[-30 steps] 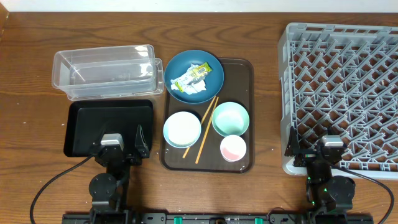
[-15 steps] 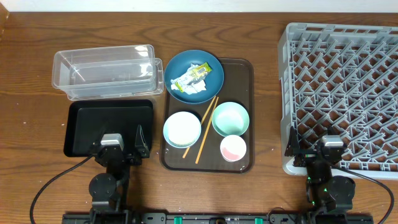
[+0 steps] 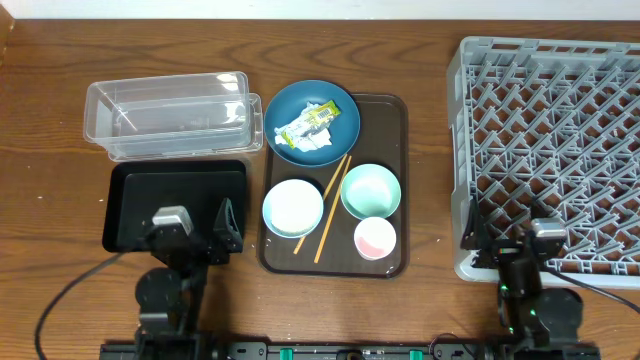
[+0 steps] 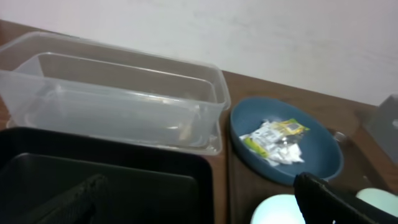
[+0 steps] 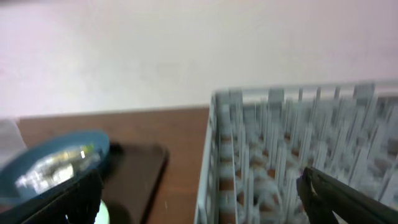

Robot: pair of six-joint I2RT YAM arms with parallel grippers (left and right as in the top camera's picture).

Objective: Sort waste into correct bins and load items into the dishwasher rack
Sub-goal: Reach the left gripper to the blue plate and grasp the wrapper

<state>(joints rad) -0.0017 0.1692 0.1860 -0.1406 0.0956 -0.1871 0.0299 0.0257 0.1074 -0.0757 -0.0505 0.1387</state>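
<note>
A dark blue plate (image 3: 340,106) carries the green-and-yellow wrapper (image 3: 308,122) and white tissue (image 3: 318,146); the left wrist view shows this plate (image 4: 323,158) too. On the brown tray (image 3: 392,112) sit a pale bowl (image 3: 292,207), a mint bowl (image 3: 370,190), a pink cup (image 3: 375,237) and chopsticks (image 3: 331,205). The clear tub (image 3: 170,115) and black tray (image 3: 135,195) lie at the left, the grey rack (image 3: 560,120) at the right. My left gripper (image 3: 195,230) (image 4: 199,208) hovers open over the black tray's near end. Open too, my right gripper (image 3: 505,238) (image 5: 205,202) straddles the rack's near left corner.
A pale wall runs behind the table's far edge. Bare wood shows between the brown tray and the rack, and left of the two bins. Cables trail from both wrists out to the sides.
Both wrists have shifted slightly, the left one turning a little and the right one rising a little. Nothing on the table has moved.
</note>
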